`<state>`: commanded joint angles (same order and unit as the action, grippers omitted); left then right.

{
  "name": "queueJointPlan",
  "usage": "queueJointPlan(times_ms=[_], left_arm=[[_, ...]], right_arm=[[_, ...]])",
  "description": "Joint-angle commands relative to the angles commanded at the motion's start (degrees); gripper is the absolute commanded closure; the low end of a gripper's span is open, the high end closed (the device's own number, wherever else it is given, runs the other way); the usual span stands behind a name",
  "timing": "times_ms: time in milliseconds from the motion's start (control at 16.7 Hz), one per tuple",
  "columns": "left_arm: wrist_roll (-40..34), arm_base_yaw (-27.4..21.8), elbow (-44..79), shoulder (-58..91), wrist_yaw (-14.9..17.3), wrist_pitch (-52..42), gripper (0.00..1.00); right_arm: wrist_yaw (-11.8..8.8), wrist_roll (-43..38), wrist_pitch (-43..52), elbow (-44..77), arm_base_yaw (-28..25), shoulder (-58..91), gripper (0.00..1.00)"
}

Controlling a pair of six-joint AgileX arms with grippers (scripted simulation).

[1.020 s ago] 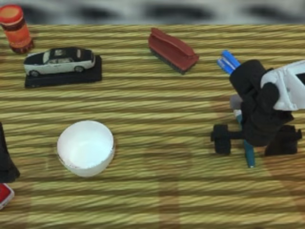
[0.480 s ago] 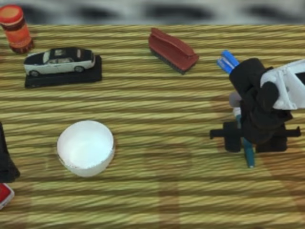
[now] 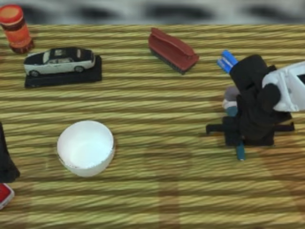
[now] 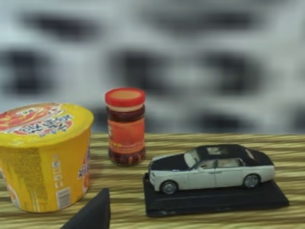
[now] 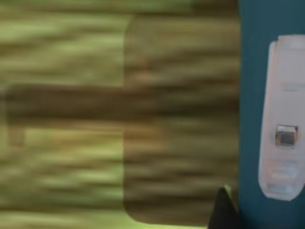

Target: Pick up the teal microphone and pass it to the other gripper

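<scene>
Where the striped, straw-coloured tabletop (image 3: 157,191) ends at its far edge, only a blurred grey-and-black backdrop shows. Taking the white bowl (image 3: 86,148) as landmark, a white-and-black model car (image 3: 59,61) on a black base stands beyond it, with a red-lidded jar (image 3: 16,27) past the car toward the far left corner. In the left wrist view a yellow noodle cup (image 4: 43,155) stands beside the jar. A dark red brush-like block (image 3: 172,49) lies beyond the bowl and to its right. Far to the bowl's right, the right claw (image 3: 240,131) is clamped on the teal microphone (image 3: 239,151), whose teal handle end sticks out below the black fingers and whose pale head shows above them; the black gripper covers the rest. A bright blue object (image 3: 227,61) lies just beyond that claw. The left claw (image 3: 5,162) sits parked at the tabletop's left edge, left of the bowl; whether it is apart or together cannot be told.
</scene>
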<state>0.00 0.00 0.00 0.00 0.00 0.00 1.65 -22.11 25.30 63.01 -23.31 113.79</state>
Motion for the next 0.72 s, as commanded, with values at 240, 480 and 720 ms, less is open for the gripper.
queueJointPlan(times_ms=[240, 480, 720], left_arm=[[0.0, 0.0, 0.0, 0.0, 0.0, 0.0, 0.0], [0.0, 0.0, 0.0, 0.0, 0.0, 0.0, 0.0], [0.0, 0.0, 0.0, 0.0, 0.0, 0.0, 0.0]], right_arm=[[-4.4, 3.8, -14.5, -3.5, 0.0, -2.9, 1.0], [-10.2, 8.9, -34.8, -8.9, 0.0, -7.0, 1.0], [-16.1, 14.4, -56.1, -14.9, 0.2, -12.4, 1.0]])
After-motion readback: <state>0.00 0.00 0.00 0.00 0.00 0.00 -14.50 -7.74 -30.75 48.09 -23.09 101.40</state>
